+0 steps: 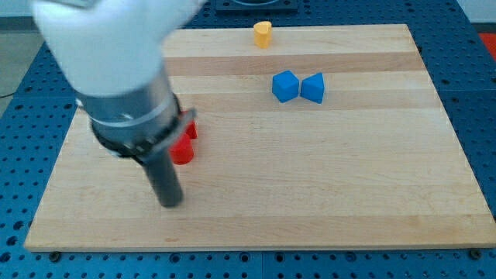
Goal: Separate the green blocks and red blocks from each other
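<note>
A red block lies left of the board's middle, and part of a second red block shows just above it; both are partly hidden by my arm, so their shapes are unclear. No green block shows; the arm may hide some. My tip is on the board just below and slightly left of the lower red block, close to it.
Two blue blocks sit side by side, touching, right of the middle near the view's top. A yellow heart-shaped block stands at the top edge of the wooden board. The arm's white and grey body covers the upper left.
</note>
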Motion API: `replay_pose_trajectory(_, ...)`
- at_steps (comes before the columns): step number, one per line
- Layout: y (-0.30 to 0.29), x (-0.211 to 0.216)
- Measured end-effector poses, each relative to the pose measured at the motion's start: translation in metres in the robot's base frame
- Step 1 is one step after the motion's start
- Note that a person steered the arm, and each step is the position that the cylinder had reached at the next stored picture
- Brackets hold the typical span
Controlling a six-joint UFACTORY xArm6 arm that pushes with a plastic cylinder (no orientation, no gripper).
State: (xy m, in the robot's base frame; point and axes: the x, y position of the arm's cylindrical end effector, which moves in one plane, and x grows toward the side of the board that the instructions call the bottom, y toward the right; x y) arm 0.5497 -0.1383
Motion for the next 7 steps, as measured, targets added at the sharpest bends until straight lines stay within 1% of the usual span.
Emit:
replay_pose_trajectory(1, -0.034, -0.017)
replay_pose_trajectory(2, 0.001, -0.026)
replay_pose_trajectory(3, 0.003, -0.056)
replay_pose_trajectory(5, 0.001, -0.091)
replay_pose_trajectory(7, -0.032, -0.117)
